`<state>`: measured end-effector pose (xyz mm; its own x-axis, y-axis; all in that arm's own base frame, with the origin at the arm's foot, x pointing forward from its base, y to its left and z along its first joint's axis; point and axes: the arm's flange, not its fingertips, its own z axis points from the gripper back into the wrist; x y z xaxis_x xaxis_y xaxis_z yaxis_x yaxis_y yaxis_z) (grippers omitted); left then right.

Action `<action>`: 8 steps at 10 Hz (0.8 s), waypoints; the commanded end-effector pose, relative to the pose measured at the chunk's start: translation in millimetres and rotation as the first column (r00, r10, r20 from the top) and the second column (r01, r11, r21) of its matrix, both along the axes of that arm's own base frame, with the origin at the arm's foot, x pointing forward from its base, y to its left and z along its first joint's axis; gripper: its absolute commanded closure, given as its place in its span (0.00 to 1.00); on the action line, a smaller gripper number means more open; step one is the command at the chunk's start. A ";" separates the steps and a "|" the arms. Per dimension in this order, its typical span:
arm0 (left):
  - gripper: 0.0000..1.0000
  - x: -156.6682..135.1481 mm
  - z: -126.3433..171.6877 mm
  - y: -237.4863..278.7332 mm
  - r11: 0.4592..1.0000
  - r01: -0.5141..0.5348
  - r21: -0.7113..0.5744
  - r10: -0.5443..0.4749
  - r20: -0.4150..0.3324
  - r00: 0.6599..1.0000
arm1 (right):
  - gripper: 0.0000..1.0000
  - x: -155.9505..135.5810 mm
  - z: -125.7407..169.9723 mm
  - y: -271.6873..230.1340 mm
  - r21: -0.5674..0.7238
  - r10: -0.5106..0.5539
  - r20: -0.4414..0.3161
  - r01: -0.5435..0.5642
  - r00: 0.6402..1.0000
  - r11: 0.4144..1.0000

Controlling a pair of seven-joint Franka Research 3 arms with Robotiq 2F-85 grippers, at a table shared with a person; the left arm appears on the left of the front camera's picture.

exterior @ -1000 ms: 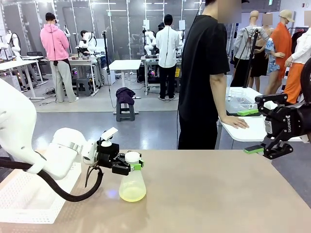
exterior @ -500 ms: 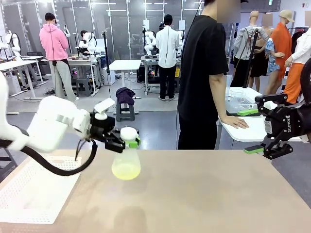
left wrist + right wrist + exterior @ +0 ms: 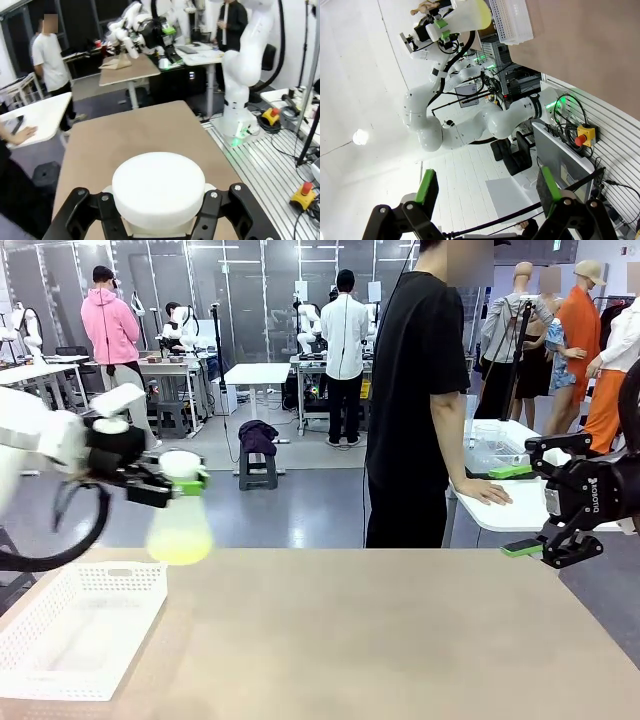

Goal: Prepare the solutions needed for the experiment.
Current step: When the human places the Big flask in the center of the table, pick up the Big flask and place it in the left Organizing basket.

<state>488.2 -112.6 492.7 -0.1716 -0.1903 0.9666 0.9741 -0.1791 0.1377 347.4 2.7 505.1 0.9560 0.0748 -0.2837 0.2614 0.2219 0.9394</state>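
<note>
Flask with solution hangs above our bench, neck clamped in left end effector; right end effector gapes, holding nothing.

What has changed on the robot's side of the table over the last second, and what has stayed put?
The left tool, shut on the flask, lifted it off the table and carried it left, toward the white basket; the solutions went along. The right tool stayed open and still.

Grey floor, white tables, glass partitions behind
</note>
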 end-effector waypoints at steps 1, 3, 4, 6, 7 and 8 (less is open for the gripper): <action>0.95 -27.9 4.5 61.9 0.986 -0.151 -0.072 0.154 0.039 0.987 | 0.00 -0.1 1.9 0.5 0.018 -0.003 0.002 0.003 1.000 1.000; 0.95 -49.7 -1.6 122.0 0.953 -0.267 -0.140 0.278 0.066 0.958 | 0.00 -0.1 1.9 0.5 0.018 -0.003 0.002 0.003 1.000 1.000; 0.95 -63.2 -11.0 148.3 0.928 -0.344 -0.146 0.354 0.052 0.934 | 0.00 -0.1 1.9 0.5 0.018 -0.003 0.002 0.003 1.000 1.000; 0.95 -69.3 -32.9 173.1 0.904 -0.381 -0.192 0.389 0.001 0.921 | 0.00 -0.1 1.9 0.5 0.018 -0.003 0.002 0.003 1.000 1.000; 0.95 -68.2 -47.8 185.7 0.896 -0.395 -0.204 0.398 -0.030 0.917 | 0.00 -0.1 1.9 0.5 0.018 -0.003 0.002 0.003 1.000 1.000; 0.95 -67.4 -60.5 194.4 0.896 -0.389 -0.215 0.389 -0.047 0.920 | 0.00 -0.1 1.9 0.5 0.018 -0.003 0.002 0.003 1.000 1.000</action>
